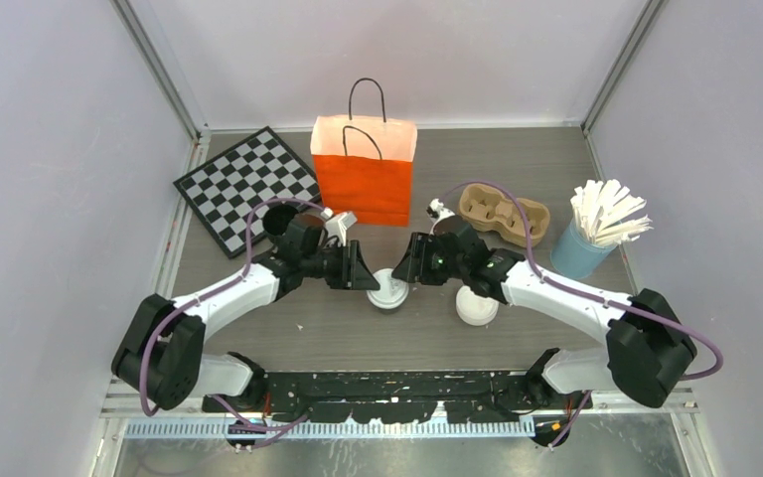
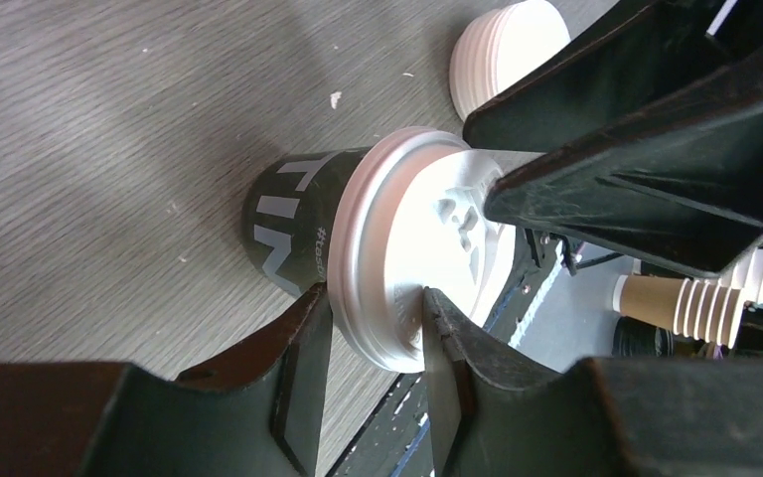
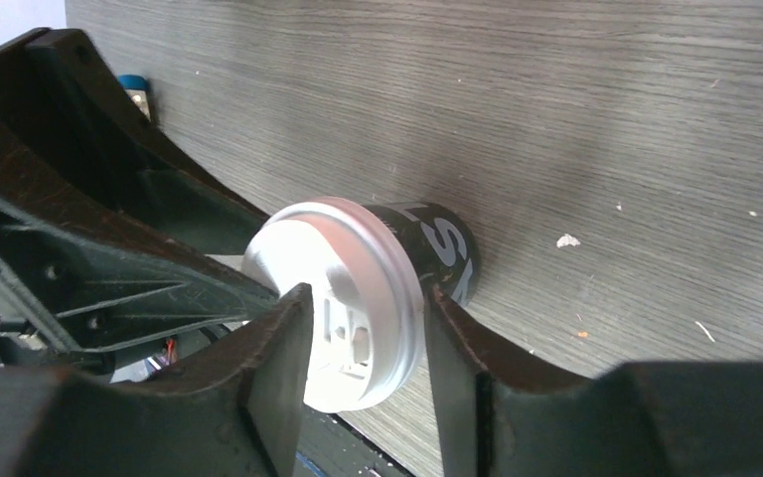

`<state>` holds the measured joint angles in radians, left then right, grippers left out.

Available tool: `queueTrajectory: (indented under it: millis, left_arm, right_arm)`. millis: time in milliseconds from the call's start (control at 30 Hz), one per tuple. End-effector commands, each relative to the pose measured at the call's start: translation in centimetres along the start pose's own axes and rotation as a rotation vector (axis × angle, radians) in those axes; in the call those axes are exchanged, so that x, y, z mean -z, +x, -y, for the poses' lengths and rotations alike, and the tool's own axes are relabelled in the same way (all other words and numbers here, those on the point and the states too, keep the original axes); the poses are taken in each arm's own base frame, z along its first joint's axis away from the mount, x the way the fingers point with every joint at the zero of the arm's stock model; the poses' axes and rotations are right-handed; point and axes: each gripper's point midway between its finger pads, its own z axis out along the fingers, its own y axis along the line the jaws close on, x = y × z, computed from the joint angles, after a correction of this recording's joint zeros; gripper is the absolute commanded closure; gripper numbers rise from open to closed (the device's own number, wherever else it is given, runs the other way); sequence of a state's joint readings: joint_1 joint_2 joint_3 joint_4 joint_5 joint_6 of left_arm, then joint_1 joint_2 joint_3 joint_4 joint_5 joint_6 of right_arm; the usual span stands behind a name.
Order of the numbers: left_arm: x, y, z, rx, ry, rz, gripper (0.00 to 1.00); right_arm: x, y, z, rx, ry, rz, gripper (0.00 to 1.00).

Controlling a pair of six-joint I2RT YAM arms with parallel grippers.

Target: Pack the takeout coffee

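Takeout coffee (image 1: 387, 293) looks light and crushable, with left gripper (image 2: 378, 310) and right gripper (image 3: 368, 310) both nipped narrow on its lid rim, likely the stiffest hold.

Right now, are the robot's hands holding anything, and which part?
Both: the left hand and right hand each pinch the takeout coffee by the edge of its white lid.

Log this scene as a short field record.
takeout coffee: upright between both claws, black cup, white lid
left claw: closed on lid rim
right claw: closed on lid rim, opposite side
orange bag: standing behind the cup
packed: not yet
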<state>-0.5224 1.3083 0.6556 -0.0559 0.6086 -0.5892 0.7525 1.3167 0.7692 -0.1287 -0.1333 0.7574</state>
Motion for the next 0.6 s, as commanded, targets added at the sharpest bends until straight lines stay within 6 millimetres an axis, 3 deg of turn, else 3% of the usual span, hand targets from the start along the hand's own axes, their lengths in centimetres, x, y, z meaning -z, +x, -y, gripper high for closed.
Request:
queueTrajectory:
  millis: [0,300,567]
  left_arm:
    - [-0.7,1.1,0.0,0.008,0.043,-0.039,0.62]
    - [-1.7,0.7,0.8,0.032,0.123,-0.037,0.61]
    - [-1.7,0.8,1.0,0.033,0.115,-0.036,0.60]
  right_arm:
    - [2.0,-2.2,-1.7,0.032,-0.030,0.086,0.48]
    - [1.1,-1.7,-1.9,0.082,-0.054,0.040,0.39]
    - [-0.2,-0.1,-0.4,0.054,-0.061,0.029,0.46]
